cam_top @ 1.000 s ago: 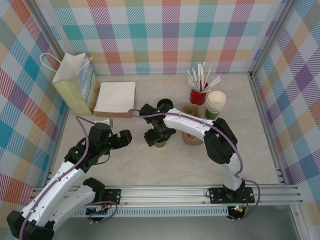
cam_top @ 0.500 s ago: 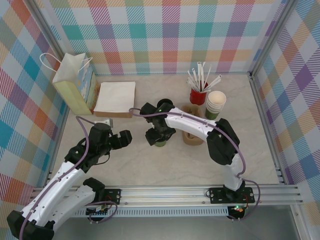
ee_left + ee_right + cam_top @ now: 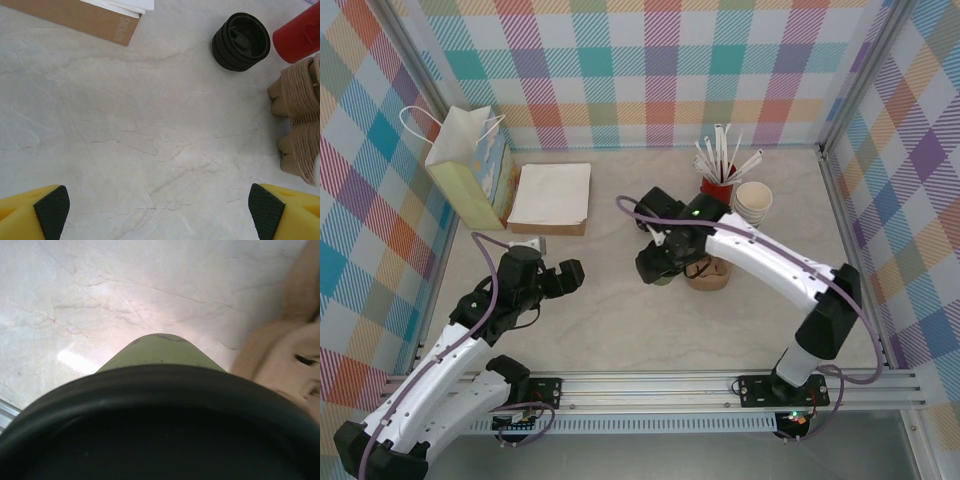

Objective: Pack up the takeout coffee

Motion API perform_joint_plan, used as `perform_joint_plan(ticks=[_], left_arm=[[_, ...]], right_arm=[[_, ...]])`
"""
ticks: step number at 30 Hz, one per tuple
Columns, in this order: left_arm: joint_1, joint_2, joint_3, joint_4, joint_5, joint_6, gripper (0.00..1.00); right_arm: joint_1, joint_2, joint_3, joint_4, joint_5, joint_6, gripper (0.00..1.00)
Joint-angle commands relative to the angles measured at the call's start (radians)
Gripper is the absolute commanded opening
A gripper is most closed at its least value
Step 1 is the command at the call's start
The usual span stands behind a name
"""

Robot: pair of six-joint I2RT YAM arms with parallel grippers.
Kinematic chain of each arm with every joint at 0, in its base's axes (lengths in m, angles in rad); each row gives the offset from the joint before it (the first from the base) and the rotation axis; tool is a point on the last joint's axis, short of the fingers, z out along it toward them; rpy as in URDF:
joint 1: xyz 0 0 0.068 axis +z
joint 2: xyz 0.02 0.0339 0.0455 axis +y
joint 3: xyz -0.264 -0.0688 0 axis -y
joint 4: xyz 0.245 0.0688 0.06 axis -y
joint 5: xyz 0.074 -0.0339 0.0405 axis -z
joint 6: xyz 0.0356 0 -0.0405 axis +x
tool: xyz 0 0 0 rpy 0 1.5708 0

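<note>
Pale marbled surface point(image 3: 620, 330) inside plaid walls. Left end effector point(image 3: 159, 212): wide open, nothing between its tips, lid stack point(image 3: 241, 35) ahead of it to the right. Right end effector point(image 3: 663, 268): gripping the coffee cup point(image 3: 160, 352), its black lid point(image 3: 150, 430) nearest the wrist; brown cup carrier point(image 3: 708, 272) just beside, to its right.

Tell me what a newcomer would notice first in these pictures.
The right hand mid-table, gripping a green coffee cup with a black lid, right beside the brown cup carrier. Next, the red cup bristling with white straws at the back right, and the pale paper bag at the back left.
</note>
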Motion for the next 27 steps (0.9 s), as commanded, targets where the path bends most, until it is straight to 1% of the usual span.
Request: perform_joint_plan(ticks=[1,8,11,14,19,21,24,27], left_arm=[[0.012,-0.018,-0.014,0.016,0.013,0.007,0.94],[0.013,-0.018,-0.014,0.02,0.017,0.005,0.94],[0.013,-0.016,-0.014,0.023,0.017,0.003,0.94],[0.012,-0.014,-0.013,0.025,0.021,0.002,0.94],[0.013,-0.006,-0.007,0.023,0.021,0.002,0.94],[0.013,-0.003,-0.002,0.022,0.021,0.002,0.94],[0.012,0.005,0.005,0.02,0.024,0.004,0.94],[0.013,0.011,0.007,0.022,0.025,0.005,0.94]], right_arm=[[-0.085,-0.074,-0.033,-0.088,0.012,-0.023,0.82],[-0.383,-0.23,-0.14,-0.078,-0.028,-0.105,0.82],[-0.505,-0.262,-0.192,-0.066,-0.05,-0.143,0.82],[-0.599,-0.267,-0.245,-0.036,-0.061,-0.178,0.82],[-0.693,-0.236,-0.314,0.047,-0.079,-0.201,0.82],[-0.707,-0.214,-0.335,0.085,-0.074,-0.201,0.82],[-0.717,-0.178,-0.367,0.152,-0.034,-0.188,0.83],[-0.725,-0.139,-0.388,0.211,-0.042,-0.18,0.83]])
